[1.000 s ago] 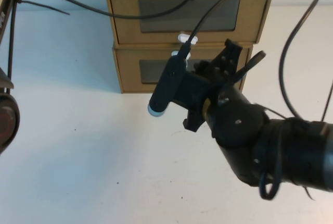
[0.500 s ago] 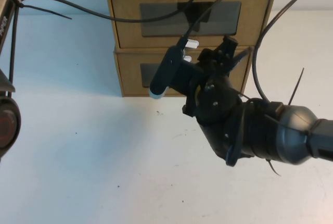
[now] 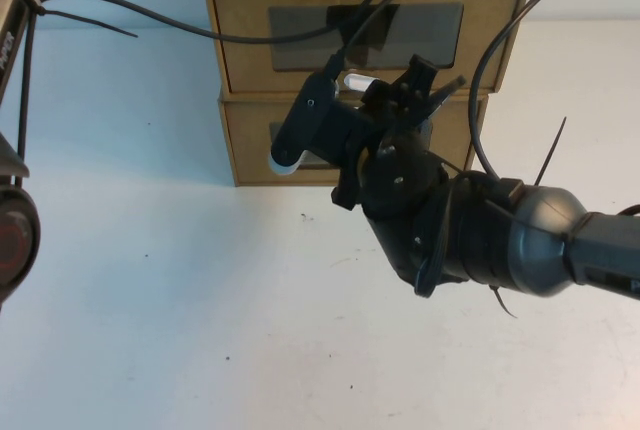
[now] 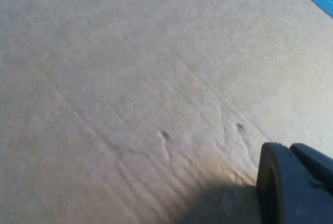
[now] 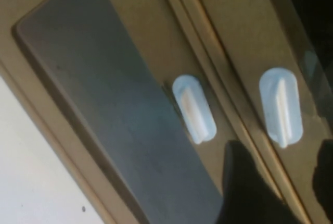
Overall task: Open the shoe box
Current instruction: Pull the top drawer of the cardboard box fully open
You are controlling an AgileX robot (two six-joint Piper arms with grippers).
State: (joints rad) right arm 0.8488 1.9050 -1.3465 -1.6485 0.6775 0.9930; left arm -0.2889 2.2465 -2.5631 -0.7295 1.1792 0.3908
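**Centre on the handle before closing**

Two drawer-style boxes are stacked at 12 o'clock on the table (image 3: 150,300), the upper shoe box (image 3: 240,30) on the lower shoe box (image 3: 245,140). The right gripper (image 3: 430,88) reaches in from 4 o'clock and hovers just in front of their faces, jaws spread wide and holding nothing.

In its wrist view, one white handle (image 5: 281,107) lies roughly in line with the gap between the jaws. The other handle (image 5: 193,108) sits off to one side. I cannot tell which box each belongs to.

It would be best to centre the ridge between the jaws, ease in square, pinch firmly, then pull straight toward 6 o'clock.

The left gripper (image 4: 292,182) sits close over a plain cardboard face (image 4: 130,78). I cannot tell whether it is open or closed.
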